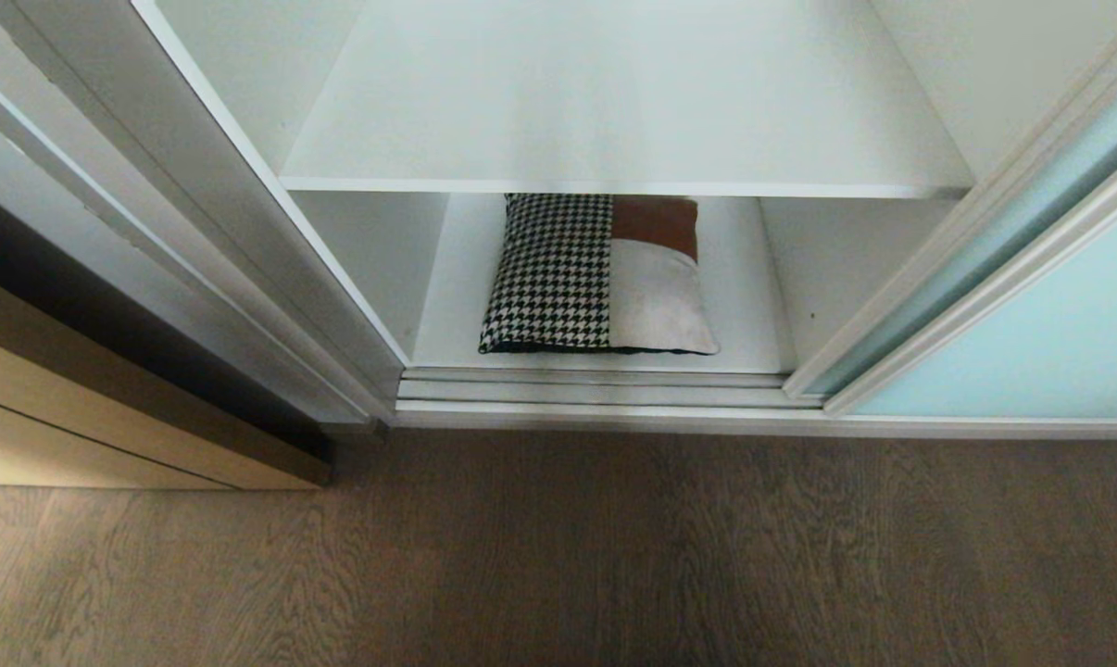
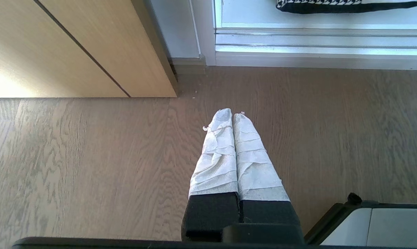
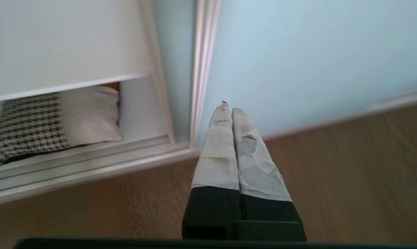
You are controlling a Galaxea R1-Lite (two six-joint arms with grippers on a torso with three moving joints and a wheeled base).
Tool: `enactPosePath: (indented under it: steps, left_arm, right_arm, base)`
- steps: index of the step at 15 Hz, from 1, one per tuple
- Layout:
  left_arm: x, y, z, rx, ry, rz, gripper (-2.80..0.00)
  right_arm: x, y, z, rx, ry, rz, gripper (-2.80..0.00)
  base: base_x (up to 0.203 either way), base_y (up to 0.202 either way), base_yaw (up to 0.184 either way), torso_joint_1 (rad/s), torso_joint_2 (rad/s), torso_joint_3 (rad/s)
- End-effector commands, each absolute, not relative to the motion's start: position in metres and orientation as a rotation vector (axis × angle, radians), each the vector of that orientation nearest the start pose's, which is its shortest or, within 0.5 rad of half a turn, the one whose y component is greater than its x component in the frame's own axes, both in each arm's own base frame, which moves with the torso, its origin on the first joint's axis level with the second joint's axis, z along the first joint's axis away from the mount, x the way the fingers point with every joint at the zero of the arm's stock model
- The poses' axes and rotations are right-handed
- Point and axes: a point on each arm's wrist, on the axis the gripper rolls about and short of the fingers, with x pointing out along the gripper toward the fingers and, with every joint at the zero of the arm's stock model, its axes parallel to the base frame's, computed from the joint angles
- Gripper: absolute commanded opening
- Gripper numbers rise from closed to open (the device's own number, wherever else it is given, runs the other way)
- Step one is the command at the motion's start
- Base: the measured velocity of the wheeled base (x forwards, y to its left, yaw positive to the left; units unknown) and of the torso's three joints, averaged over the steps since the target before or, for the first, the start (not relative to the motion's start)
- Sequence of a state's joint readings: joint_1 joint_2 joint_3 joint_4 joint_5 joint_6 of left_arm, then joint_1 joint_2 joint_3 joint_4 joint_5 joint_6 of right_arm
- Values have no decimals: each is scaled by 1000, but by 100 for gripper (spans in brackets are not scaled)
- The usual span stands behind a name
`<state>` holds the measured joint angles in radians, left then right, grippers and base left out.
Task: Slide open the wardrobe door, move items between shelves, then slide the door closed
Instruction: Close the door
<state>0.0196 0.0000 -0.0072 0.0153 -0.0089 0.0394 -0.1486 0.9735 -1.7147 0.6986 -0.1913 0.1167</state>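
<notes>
The wardrobe is open. The door (image 1: pixel 1031 343), pale blue glass w/ a silver frame, sits slid over to the right. Inside are two white shelves: the top shelf (image 1: pixel 614 120) is bare, and the bottom shelf (image 1: pixel 457 315) holds the cushion (image 1: pixel 596 273). The cushion lies flat near the front edge, just behind the track (image 1: pixel 596 389). It is black & white check on the left, brown and beige on the right. The left gripper (image 2: pixel 232 116) hangs over the wood floor (image 1: pixel 558 556), fingers pressed together, holding nothing, near a tan door (image 2: pixel 73 45). The right gripper (image 3: pixel 228 108) is in front of the glass door, well above the floor, fingers also pressed together, holding nothing.
</notes>
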Motion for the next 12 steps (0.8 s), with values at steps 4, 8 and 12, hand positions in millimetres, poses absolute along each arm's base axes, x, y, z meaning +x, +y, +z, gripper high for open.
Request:
enactPosePath:
  steps: [4, 8, 12]
  left_arm:
    - [-23, -1, 76, 40, 10, 11, -280]
    - [-23, -1, 76, 40, 9, 11, -280]
    - [-23, -1, 76, 40, 11, 11, -280]
  right_arm:
    - [37, -9, 420, 130, 13, -311, -280]
    - [15, -4, 413, 118, -5, -198, -280]
    - [13, -4, 413, 88, -42, -317, -280]
  base:
    - [0, 0, 0, 0, 0, 0]
    - [0, 0, 0, 0, 0, 0]
    - [0, 0, 0, 0, 0, 0]
